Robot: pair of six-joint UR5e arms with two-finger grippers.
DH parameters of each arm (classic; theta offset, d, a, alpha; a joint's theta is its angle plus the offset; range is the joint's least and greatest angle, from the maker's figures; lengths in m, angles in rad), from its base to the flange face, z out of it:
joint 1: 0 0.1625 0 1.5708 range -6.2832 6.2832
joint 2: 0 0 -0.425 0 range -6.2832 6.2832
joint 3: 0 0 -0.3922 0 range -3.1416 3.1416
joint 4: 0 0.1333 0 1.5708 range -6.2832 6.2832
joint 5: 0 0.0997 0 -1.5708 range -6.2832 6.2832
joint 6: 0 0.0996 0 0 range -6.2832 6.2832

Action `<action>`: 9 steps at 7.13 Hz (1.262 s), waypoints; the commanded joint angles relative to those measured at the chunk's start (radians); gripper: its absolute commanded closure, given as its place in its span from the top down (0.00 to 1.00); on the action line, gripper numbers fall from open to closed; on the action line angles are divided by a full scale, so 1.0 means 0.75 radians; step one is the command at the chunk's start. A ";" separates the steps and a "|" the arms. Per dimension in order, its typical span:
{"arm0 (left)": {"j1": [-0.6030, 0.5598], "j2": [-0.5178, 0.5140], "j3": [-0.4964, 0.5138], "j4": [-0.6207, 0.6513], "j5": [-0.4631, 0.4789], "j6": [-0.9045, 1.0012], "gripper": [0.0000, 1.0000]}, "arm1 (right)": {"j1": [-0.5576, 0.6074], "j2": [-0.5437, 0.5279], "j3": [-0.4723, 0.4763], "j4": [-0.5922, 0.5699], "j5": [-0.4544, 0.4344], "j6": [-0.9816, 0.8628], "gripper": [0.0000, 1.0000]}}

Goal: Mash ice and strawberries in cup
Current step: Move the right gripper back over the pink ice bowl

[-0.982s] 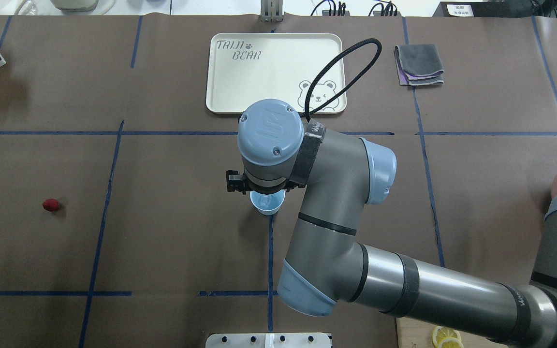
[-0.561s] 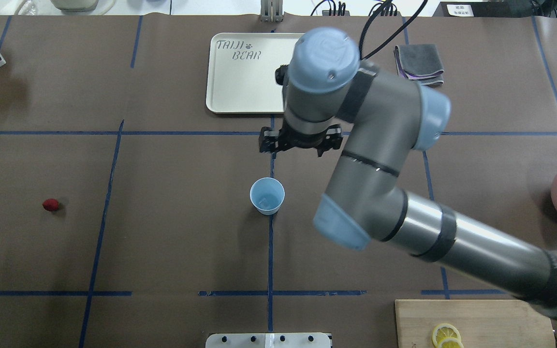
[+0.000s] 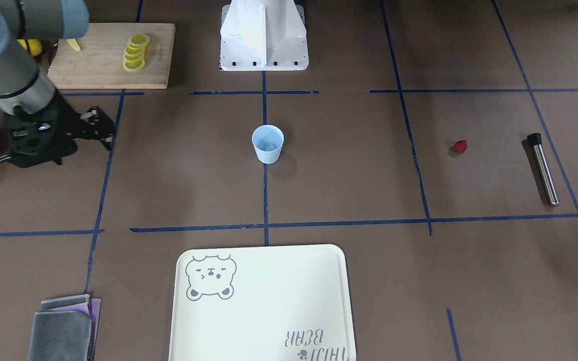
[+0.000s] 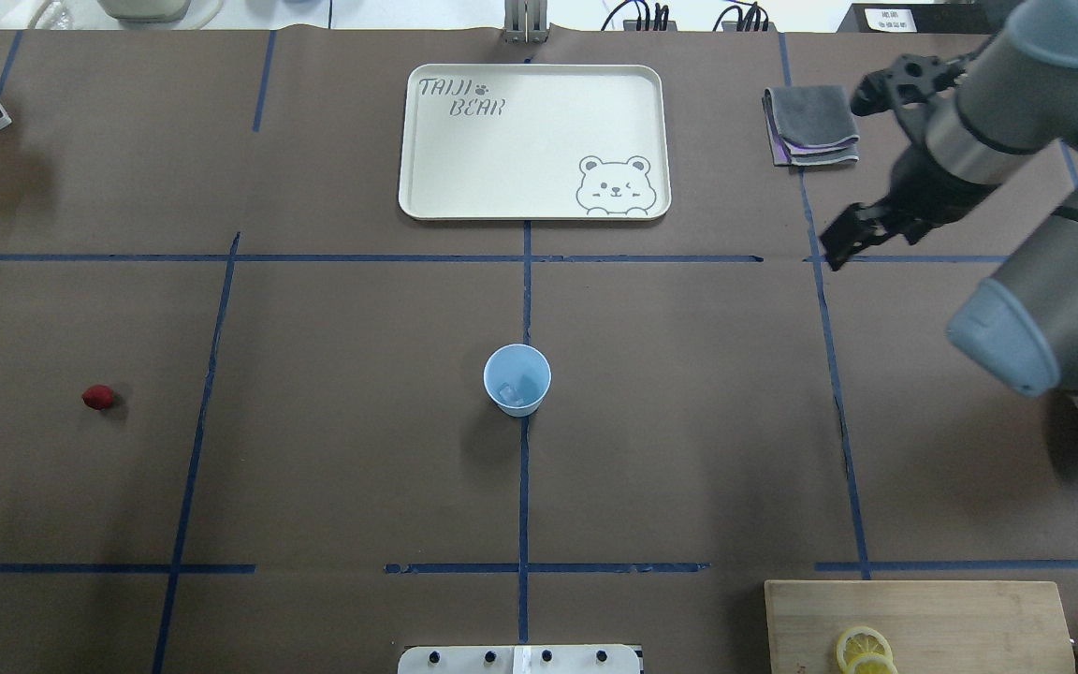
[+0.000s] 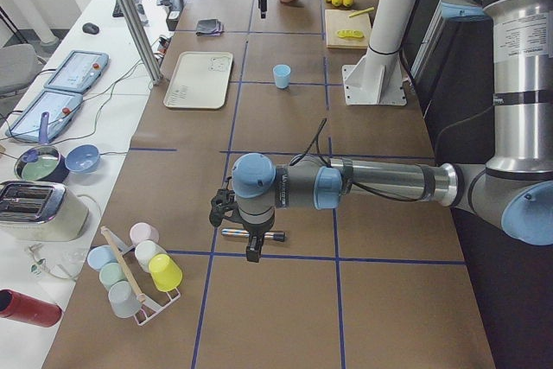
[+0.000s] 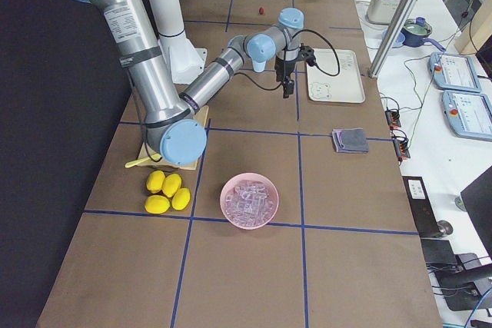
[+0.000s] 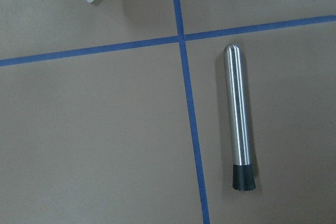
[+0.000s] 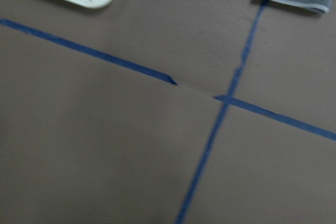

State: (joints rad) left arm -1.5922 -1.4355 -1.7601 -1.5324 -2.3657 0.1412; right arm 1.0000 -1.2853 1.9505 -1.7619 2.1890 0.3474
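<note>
Cup (image 4: 517,379) w/ ice (image 4: 507,390) mid-table, strawberry (image 4: 98,397) well apart. R gripper (image 4: 843,245) near cloth (image 4: 810,122), L gripper (image 5: 252,251) over steel rod (image 7: 239,119); R is open, can't tell if L is open or closed.

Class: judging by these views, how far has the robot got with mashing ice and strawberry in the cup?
Done: ice sits in the cup. In hand: left gripper hangs over the steel muddler, not gripping it; right gripper is empty, far from the cup. Left: the strawberry lies on the table; no mashing yet.
</note>
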 commanded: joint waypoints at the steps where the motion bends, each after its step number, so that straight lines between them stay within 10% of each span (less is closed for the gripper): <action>1: 0.000 0.002 0.001 0.000 -0.002 -0.002 1.00 | 0.236 -0.263 0.005 0.009 0.100 -0.587 0.99; 4: 0.002 0.002 0.001 0.000 0.000 -0.004 1.00 | 0.385 -0.523 0.005 0.013 0.106 -1.137 0.99; 9: 0.002 0.004 -0.001 0.000 -0.002 -0.002 1.00 | 0.350 -0.630 -0.259 0.518 0.104 -1.183 0.95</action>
State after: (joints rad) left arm -1.5908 -1.4333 -1.7608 -1.5324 -2.3669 0.1396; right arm 1.2773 -1.7544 1.7921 -1.4289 2.2644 -0.5398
